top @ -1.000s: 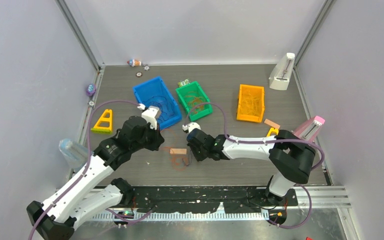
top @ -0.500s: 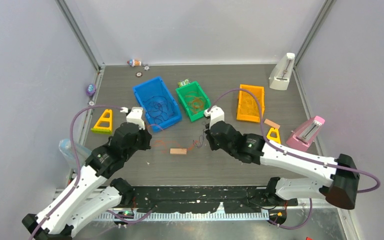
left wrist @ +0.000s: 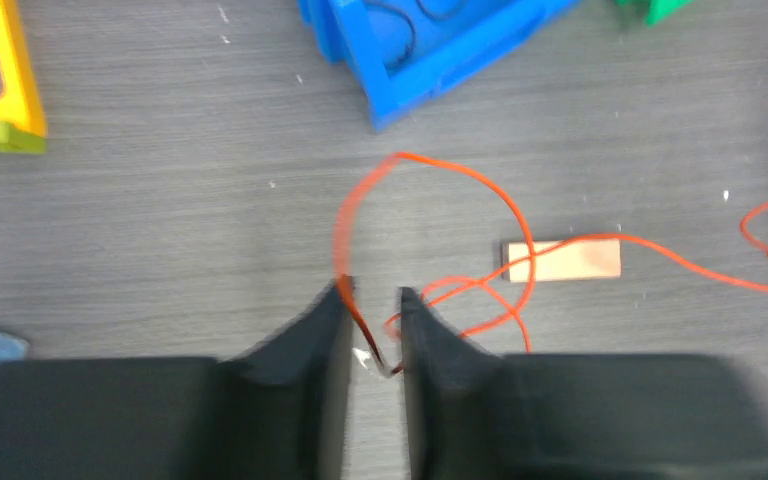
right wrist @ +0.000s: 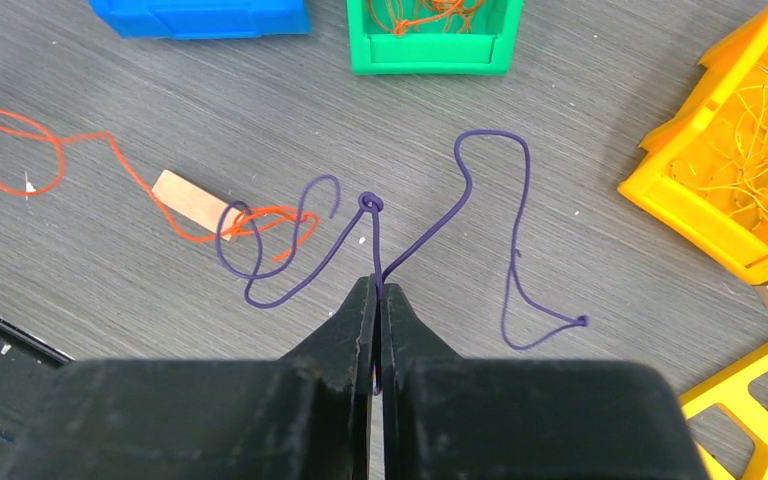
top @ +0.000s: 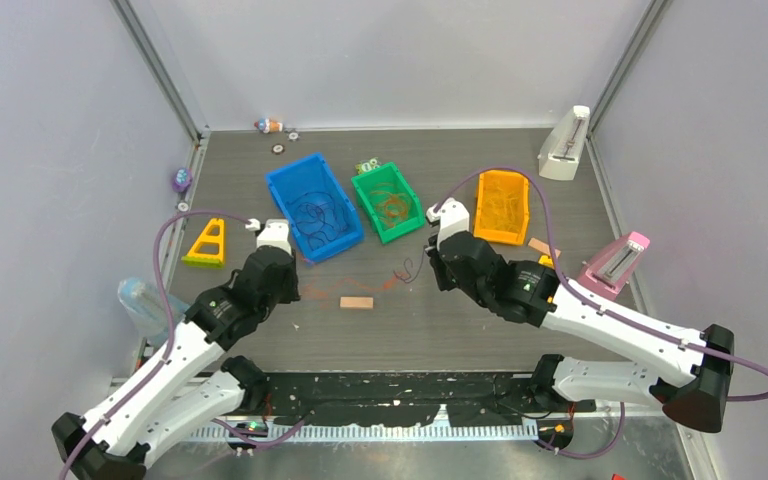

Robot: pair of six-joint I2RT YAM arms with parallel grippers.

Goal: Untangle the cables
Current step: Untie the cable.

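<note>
A purple cable (right wrist: 490,135) hangs in loose loops from my right gripper (right wrist: 377,285), which is shut on it; one loop still crosses the end of an orange cable (right wrist: 130,165). In the top view the right gripper (top: 430,265) holds the purple cable (top: 405,272) in front of the green bin. The orange cable (left wrist: 440,170) loops over the table and across a small wooden block (left wrist: 560,260). My left gripper (left wrist: 373,300) stands a little open, and a strand of that orange cable runs through the gap between its jaws. In the top view the left gripper (top: 295,285) is left of the block (top: 357,302).
A blue bin (top: 285,205), a green bin (top: 372,205) and an orange bin (top: 501,238) at the back hold sorted cables. A yellow wedge (top: 207,243) and a plastic bottle (top: 145,300) are at the left. A white metronome (top: 565,145) and a pink one (top: 615,262) stand at the right.
My right arm swung right and away from me, carrying the purple cable away from the orange one. My left gripper drew back to the left, and the orange cable stretched out along the table.
</note>
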